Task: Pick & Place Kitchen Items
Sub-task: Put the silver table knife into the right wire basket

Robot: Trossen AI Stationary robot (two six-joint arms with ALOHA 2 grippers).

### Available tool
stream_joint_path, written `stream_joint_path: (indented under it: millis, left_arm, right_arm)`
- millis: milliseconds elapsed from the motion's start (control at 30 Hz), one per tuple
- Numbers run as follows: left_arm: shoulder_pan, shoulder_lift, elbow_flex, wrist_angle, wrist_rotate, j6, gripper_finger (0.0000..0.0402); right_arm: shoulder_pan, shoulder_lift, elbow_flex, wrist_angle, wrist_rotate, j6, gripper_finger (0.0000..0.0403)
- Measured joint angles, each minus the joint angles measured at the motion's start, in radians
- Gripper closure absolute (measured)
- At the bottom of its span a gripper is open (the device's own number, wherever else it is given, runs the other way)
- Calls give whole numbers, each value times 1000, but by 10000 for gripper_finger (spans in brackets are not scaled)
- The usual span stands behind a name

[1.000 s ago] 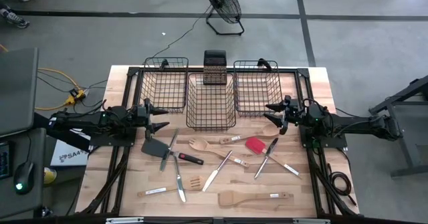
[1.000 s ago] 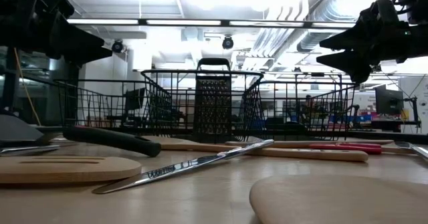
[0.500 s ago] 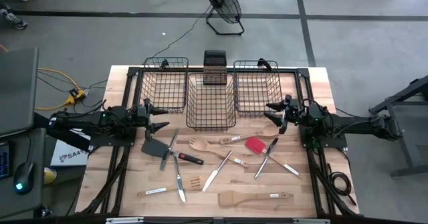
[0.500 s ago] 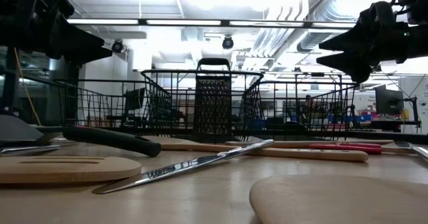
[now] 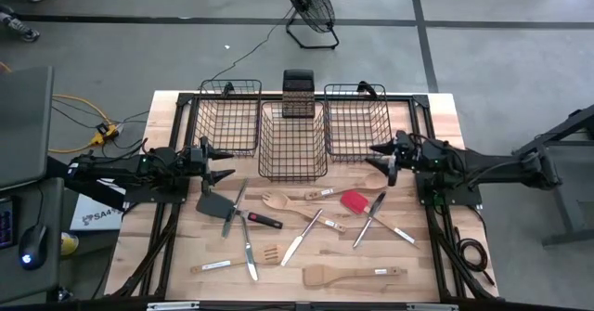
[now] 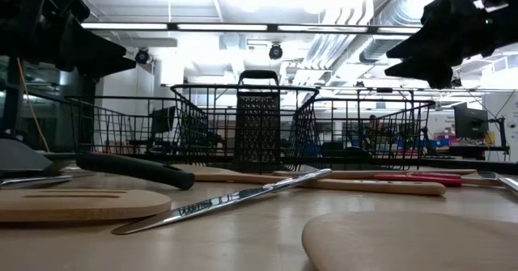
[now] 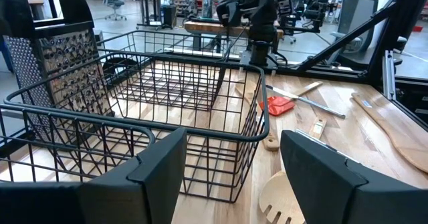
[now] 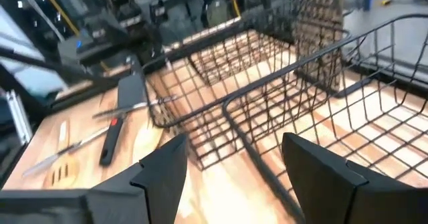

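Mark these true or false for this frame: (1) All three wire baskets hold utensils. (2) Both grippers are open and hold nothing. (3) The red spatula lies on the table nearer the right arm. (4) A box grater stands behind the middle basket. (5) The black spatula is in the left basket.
1. False. The three wire baskets show no utensils inside; the utensils lie on the table.
2. True. The left gripper and the right gripper are open and hold nothing.
3. True. The red spatula lies nearer the right arm.
4. True. The box grater stands behind the middle basket.
5. False. The black spatula lies on the table, near the left gripper.
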Motion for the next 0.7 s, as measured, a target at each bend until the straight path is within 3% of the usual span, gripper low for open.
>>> stream_joint_path:
  millis: [367,567,700]
  left_arm:
    - [0,0,0,0,0,0,165]
    - [0,0,0,0,0,0,165]
    - [0,0,0,0,0,0,165]
  right_arm:
    - [88,109,214,-260,-66,-28,167]
    - [140,193,307,-340,-221,-142,167]
    - [178,250,355,-370,-264,-214,167]
